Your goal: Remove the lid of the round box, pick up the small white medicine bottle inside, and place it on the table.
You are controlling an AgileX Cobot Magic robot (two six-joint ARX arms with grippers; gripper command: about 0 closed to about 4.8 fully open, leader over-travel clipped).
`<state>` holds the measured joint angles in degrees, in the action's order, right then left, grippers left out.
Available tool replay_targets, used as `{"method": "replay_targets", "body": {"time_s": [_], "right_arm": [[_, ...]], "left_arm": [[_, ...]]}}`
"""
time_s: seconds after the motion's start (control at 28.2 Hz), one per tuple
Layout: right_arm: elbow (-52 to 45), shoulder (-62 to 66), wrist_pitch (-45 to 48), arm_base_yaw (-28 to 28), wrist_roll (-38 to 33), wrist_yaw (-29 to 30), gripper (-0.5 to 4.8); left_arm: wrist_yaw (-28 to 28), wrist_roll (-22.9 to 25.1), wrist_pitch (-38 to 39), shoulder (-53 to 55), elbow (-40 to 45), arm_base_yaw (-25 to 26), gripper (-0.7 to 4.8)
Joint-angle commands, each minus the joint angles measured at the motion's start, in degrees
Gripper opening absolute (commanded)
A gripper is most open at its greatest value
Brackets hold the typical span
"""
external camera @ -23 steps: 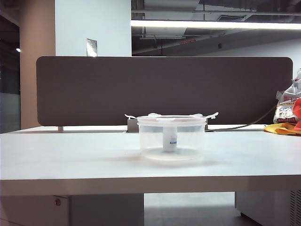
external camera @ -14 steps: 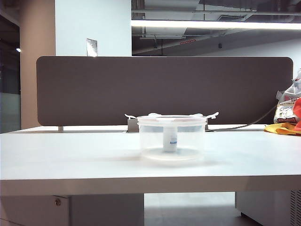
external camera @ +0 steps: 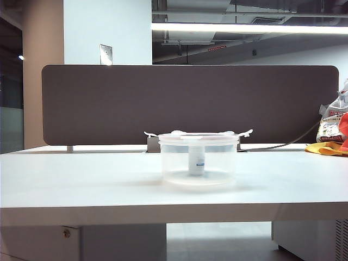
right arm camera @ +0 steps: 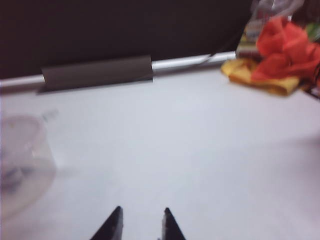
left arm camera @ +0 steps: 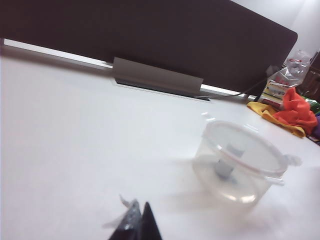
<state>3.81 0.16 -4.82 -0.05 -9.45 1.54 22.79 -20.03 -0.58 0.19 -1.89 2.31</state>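
Round box [external camera: 198,159] sits mid-table [external camera: 81,179] with lid [external camera: 198,137] on and small white medicine bottle [external camera: 197,161] upright inside; left gripper [left arm camera: 140,220] pinched empty, right gripper [right arm camera: 140,222] narrowly parted, both well short of it.

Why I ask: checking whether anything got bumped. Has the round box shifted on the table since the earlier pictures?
No. The round box sits at the same spot before the dark divider.
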Motion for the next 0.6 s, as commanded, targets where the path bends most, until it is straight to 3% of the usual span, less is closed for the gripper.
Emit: {"method": "replay_targets", "body": {"time_s": [0.04, 0.14, 0.35, 0.6], "right_arm": [[1.6, 0.0, 0.0, 0.1, -1.2, 0.1, 0.84], [2.5, 0.1, -0.1, 0.1, -1.5, 0.7, 0.47], [6.1, 2.7, -0.1, 0.3, -4.5, 2.4, 0.47], [21.0, 23.1, -1.1, 7.7, -4.0, 2.5, 0.56]], "left_arm": [[0.2, 0.1, -0.7, 0.0, -1.9, 0.0, -0.05], [0.2, 0.0, -0.6, 0.2, -3.2, 0.0, -0.05], [0.4, 0.0, 3.3, 0.4, -7.2, 0.0, -0.05], [4.5, 0.1, 6.1, 12.4, -16.9, 0.0, -0.05]]}}
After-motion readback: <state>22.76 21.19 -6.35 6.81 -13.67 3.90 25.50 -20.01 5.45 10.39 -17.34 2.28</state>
